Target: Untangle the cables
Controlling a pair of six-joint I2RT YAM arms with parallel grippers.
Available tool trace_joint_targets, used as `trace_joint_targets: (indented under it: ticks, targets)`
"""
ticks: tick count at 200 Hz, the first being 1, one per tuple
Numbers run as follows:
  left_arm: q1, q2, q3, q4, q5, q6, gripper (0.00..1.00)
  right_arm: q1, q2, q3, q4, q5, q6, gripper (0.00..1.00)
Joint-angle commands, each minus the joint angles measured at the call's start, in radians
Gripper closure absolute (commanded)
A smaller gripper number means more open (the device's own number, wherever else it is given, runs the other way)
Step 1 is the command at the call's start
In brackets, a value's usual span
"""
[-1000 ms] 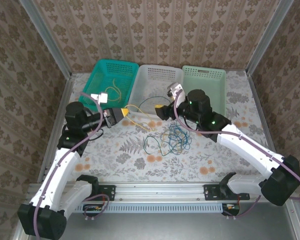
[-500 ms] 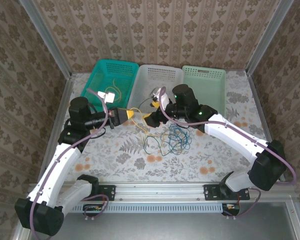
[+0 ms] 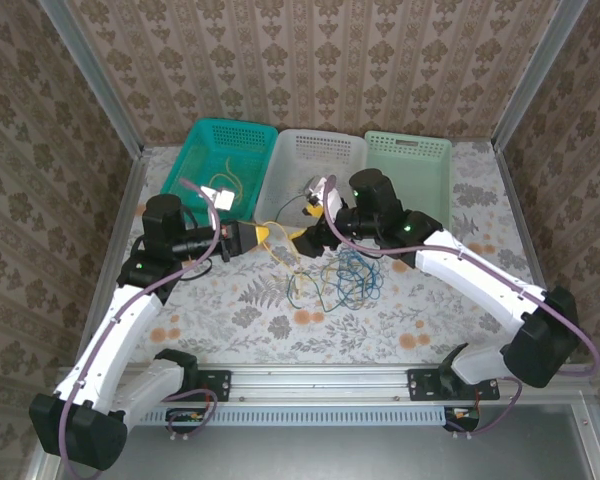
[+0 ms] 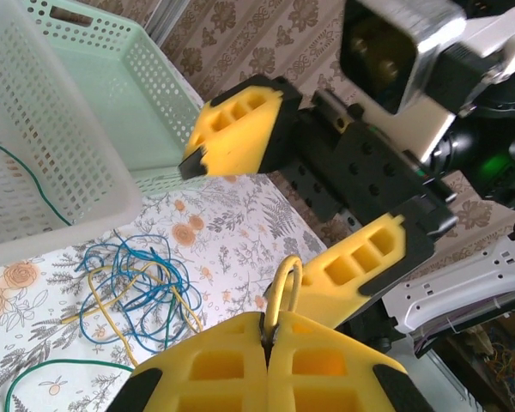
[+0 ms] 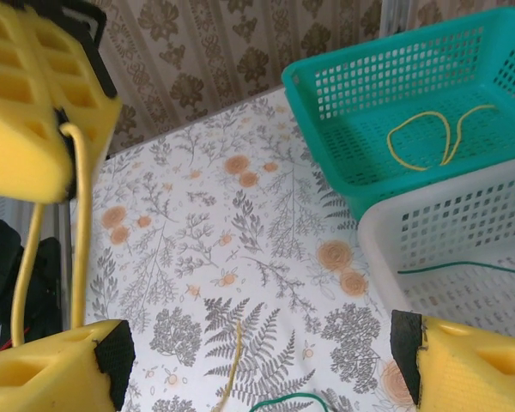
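Observation:
My left gripper (image 4: pixel 270 330) is shut on a loop of yellow cable (image 4: pixel 285 287); from above it (image 3: pixel 259 234) points right, toward the white basket. My right gripper (image 3: pixel 302 223) faces it, open, one finger (image 4: pixel 240 124) above and one (image 4: pixel 365 266) just behind the loop. In the right wrist view the held yellow cable (image 5: pixel 77 223) hangs from the left gripper down to my right gripper's left finger (image 5: pixel 51 369), and the gap of the right gripper (image 5: pixel 257 360) holds nothing. The tangle of blue, yellow and green cables (image 3: pixel 342 278) lies on the table below both grippers.
Three baskets stand at the back: teal (image 3: pixel 208 150) with a yellow cable (image 5: pixel 438 137), white (image 3: pixel 320 145) with a green cable (image 5: pixel 463 270), light green (image 3: pixel 410 150). A loose green cable (image 4: pixel 34 378) curls on the floral table, left of the tangle.
My right gripper has swung left, up to the left gripper and its yellow loop. The left gripper has edged right, still shut on the cable.

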Motion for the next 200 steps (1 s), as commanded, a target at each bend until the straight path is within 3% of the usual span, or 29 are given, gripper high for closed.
trace_joint_targets:
  ticks: [1, 32, 61, 75, 109, 145, 167, 200]
  targets:
    - [-0.005, 0.001, 0.036, -0.021, 0.007, 0.04, 1.0, -0.006, -0.036, 0.011, -0.006, 0.061, -0.008, 0.18]
    - [-0.004, -0.01, 0.04, -0.047, -0.048, 0.057, 1.0, -0.006, -0.021, 0.059, -0.059, 0.173, 0.114, 0.22]
    - [-0.006, -0.029, 0.043, -0.075, -0.194, 0.079, 1.0, -0.034, 0.009, 0.138, -0.16, 0.226, 0.48, 0.24]
    - [-0.007, -0.033, 0.035, -0.057, -0.232, 0.082, 1.0, -0.036, 0.008, 0.109, -0.092, 0.18, 0.626, 0.28]
    - [-0.036, -0.04, 0.025, -0.026, -0.308, 0.104, 1.0, -0.036, -0.033, -0.017, 0.125, 0.163, 0.992, 0.26]
    - [-0.124, -0.048, 0.026, -0.046, -0.511, 0.219, 1.0, -0.031, -0.002, -0.091, 0.37, 0.089, 1.353, 0.27]
    - [-0.19, -0.053, 0.027, -0.05, -0.605, 0.28, 1.0, 0.002, 0.016, -0.077, 0.413, 0.083, 1.447, 0.27]
    - [-0.221, -0.057, 0.012, -0.021, -0.683, 0.326, 1.0, 0.039, 0.064, -0.052, 0.44, 0.064, 1.521, 0.27]
